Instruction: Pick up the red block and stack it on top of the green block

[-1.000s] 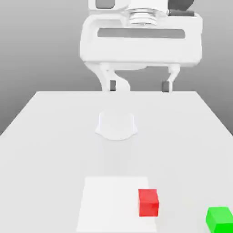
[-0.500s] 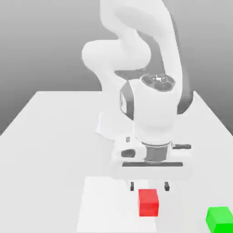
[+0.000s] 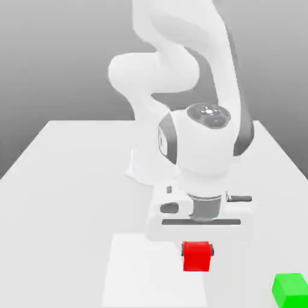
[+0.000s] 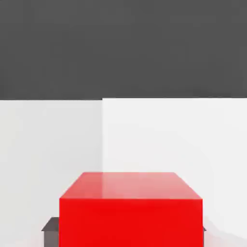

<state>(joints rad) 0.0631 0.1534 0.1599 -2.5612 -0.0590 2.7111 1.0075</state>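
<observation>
The red block [image 3: 197, 257] hangs just above the table near the front, pinched between the two fingers of my gripper [image 3: 197, 248], which is shut on it. The white hand sits directly over the cube and hides its top edge. In the hand view the red block [image 4: 130, 207] looms close, with a dark fingertip [image 4: 50, 226] showing beside it. The green block [image 3: 290, 289] rests on the table at the front, towards the exterior view's right of the red one, and stands apart from it.
A slightly brighter rectangular patch [image 3: 144, 271] marks the white table [image 3: 66, 180] below and to the exterior view's left of the red block. The arm's round base [image 3: 144, 168] stands at mid-table behind the hand.
The hand came down from high above the table onto the red block and closed on it. The block now sits a little higher than half a second ago. The green block has not moved.
</observation>
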